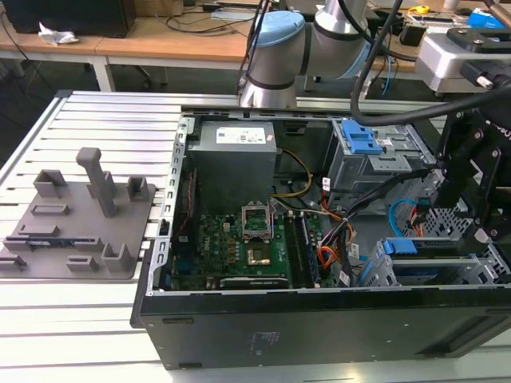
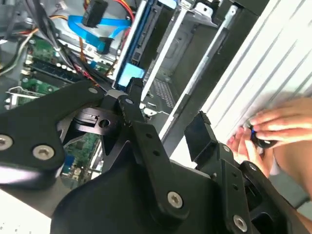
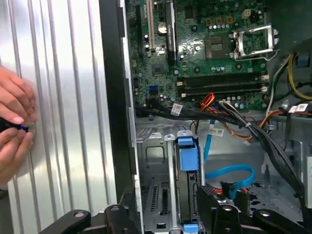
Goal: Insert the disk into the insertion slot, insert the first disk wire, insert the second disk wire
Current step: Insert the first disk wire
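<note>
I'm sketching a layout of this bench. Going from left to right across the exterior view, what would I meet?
grey fixture block → grey power supply → yellow wires → upper bay with blue latch

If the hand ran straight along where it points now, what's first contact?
Most likely the disk, at its blue frame, seated in the insertion slot straight ahead of the open hand in the first wrist view. Depth is unclear; the slot's metal edge might come first.

The arm (image 1: 275,56) bends over toward the exterior view's right. In the second wrist view the gripper (image 2: 167,105) has its fingers (image 2: 201,131) wide apart, holding nothing.
</note>
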Tool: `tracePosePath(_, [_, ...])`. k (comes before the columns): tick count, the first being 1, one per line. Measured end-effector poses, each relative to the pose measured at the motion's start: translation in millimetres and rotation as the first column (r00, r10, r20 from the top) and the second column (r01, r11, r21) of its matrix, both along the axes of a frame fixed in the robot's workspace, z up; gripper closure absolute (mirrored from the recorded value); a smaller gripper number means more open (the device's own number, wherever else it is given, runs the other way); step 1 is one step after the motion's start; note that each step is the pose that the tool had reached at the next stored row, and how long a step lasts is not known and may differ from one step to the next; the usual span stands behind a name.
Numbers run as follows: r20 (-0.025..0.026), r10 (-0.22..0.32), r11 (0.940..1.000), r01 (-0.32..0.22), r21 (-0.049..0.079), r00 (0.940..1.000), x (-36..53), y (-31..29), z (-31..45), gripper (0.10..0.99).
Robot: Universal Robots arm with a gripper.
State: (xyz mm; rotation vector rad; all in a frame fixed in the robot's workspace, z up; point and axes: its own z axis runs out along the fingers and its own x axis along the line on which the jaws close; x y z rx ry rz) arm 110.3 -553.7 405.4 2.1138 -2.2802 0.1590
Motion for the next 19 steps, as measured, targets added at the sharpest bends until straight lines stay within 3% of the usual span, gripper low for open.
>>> tracePosePath(2, [0.0, 0.0, 0.9992, 0.0, -0.041, 1.0, -0.1, 9.4, -0.3, 0.463])
tracePosePath(3, [0.0, 0.0, 0.9981, 0.0, -0.062, 1.0, 0.0, 19.6, -0.5, 0.478])
tracePosePath(4, [0.0, 0.0, 0.9972, 0.0, -0.075, 1.0, -0.1, 28.6, -0.6, 0.545])
tracePosePath(5, [0.0, 0.0, 0.9968, 0.0, -0.081, 1.0, -0.1, 33.6, -0.8, 0.671])
tracePosePath(6, [0.0, 0.0, 0.9964, 0.0, -0.085, 1.0, 0.0, 38.3, -0.9, 0.671])
tracePosePath(7, [0.0, 0.0, 0.9959, 0.0, -0.091, 1.0, 0.2, 44.2, -1.3, 0.737])
tracePosePath(12, [-0.0006, 0.0, 0.9938, 0.0, -0.111, 1.0, 6.7, 67.4, -4.0, 0.737])
tracePosePath(17, [-0.0043, 0.0, 0.9926, 0.0, -0.121, 1.0, 23.5, 81.4, -8.7, 0.737])
tracePosePath(19, [-0.0054, 0.0, 0.9904, -0.001, -0.138, 1.0, 27.6, 85.9, -10.8, 0.737])
